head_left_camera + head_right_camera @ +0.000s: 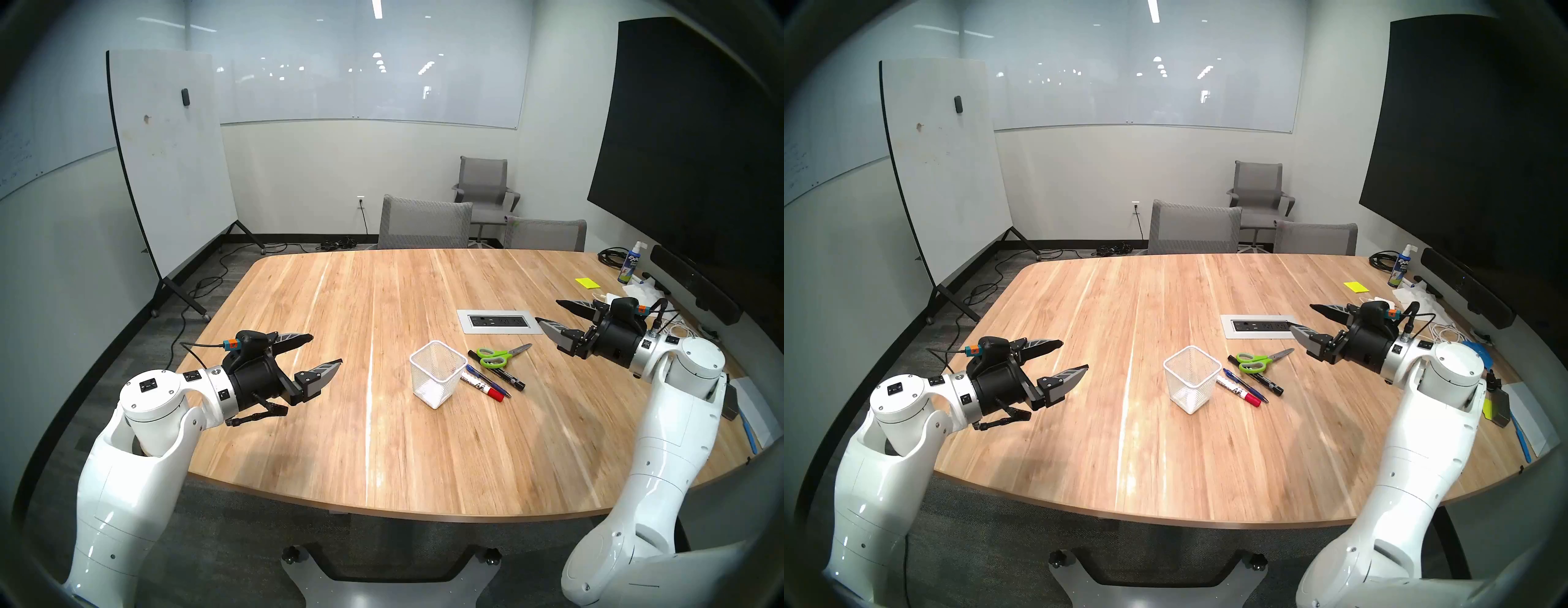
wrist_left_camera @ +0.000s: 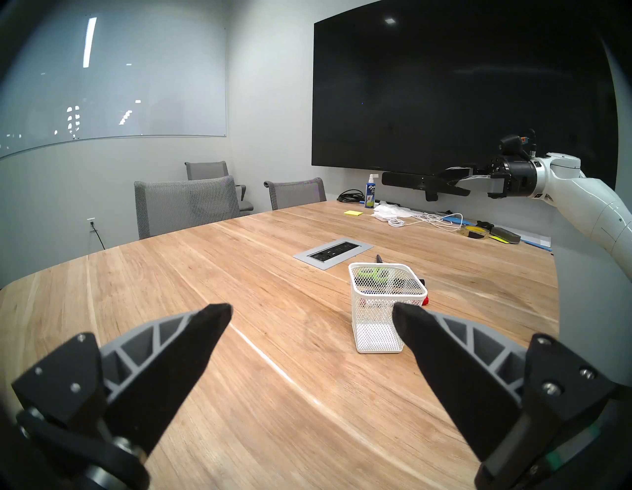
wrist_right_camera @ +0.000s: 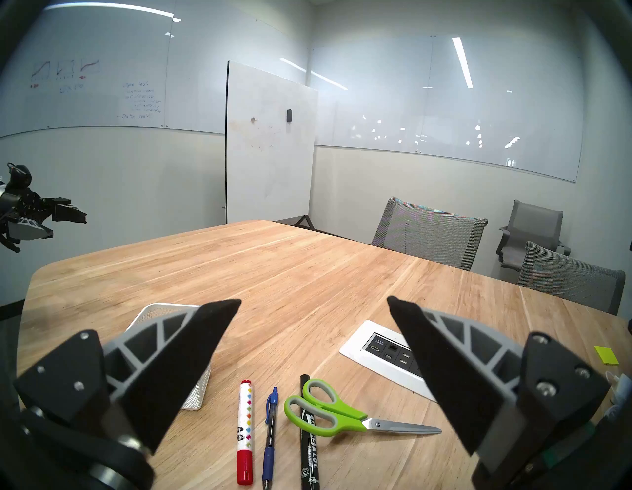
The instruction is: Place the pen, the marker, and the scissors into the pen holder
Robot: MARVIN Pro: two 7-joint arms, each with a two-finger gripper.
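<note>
1. Pen holder (image 1: pixel 437 373), a white wire-mesh cup, is seen upright on the wooden counter (image 1: pixel 339 424), nothing visible inside.
2. Just beside it are laid the red-capped marker (image 1: pixel 483 385), the pen (image 1: pixel 488 379) and a black marker (image 1: pixel 496 369), side by side.
3. Scissors (image 1: pixel 500 356) are rested across the black marker, blades shut.
4. Left hand (image 1: pixel 326 351) and right hand (image 1: pixel 551 313) are held above the counter, fingers spread apart, nothing gripped.
</note>
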